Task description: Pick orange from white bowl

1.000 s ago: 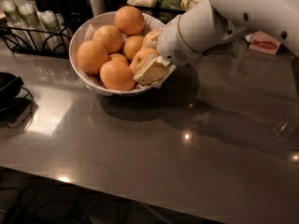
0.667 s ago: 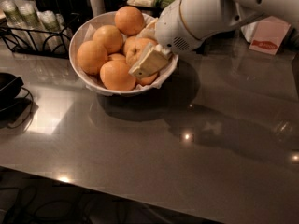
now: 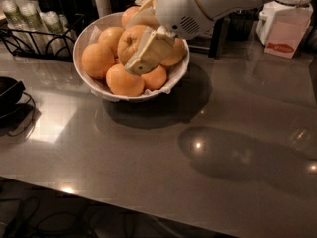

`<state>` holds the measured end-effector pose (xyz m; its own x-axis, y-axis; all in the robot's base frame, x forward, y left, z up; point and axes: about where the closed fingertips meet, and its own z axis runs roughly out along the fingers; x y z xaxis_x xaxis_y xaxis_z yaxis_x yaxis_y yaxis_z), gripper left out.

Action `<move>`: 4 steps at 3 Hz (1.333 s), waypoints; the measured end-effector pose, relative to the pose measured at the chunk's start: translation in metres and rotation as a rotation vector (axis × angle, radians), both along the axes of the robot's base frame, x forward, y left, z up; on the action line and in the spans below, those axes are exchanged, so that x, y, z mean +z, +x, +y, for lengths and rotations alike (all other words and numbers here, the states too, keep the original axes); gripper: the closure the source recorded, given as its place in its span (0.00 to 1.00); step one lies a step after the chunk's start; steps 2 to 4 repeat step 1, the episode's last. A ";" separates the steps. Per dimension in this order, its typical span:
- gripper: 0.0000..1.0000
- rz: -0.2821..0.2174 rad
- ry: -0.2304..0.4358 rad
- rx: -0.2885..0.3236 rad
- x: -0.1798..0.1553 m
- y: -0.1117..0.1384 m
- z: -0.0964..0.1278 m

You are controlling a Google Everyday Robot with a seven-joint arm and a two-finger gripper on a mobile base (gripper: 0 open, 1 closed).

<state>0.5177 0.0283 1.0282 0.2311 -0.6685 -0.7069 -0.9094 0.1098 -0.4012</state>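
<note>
I am working over a glossy grey surface (image 3: 198,177) in a dim room, with a black wire rack (image 3: 29,33) at the back left. My end effector (image 3: 138,44) pinches the large round dimpled orange (image 3: 127,42) above the pile in the wide white paper-lined bowl (image 3: 85,36). Its stem dimple faces me, and it has no long axis.

Grey countertop (image 3: 163,182), white bowl (image 3: 113,94) (hand (image 3: 132,47) gripping orange (image 3: 126,35) above it), black dish (image 3: 7,90)

Dim, glary; gripper (image 3: 142,52) over white bowl (image 3: 93,85)
</note>
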 end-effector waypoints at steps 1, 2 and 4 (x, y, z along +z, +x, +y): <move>1.00 0.000 0.000 0.000 0.000 0.000 0.000; 1.00 0.000 0.000 0.000 0.000 0.000 0.000; 1.00 0.000 0.000 0.000 0.000 0.000 0.000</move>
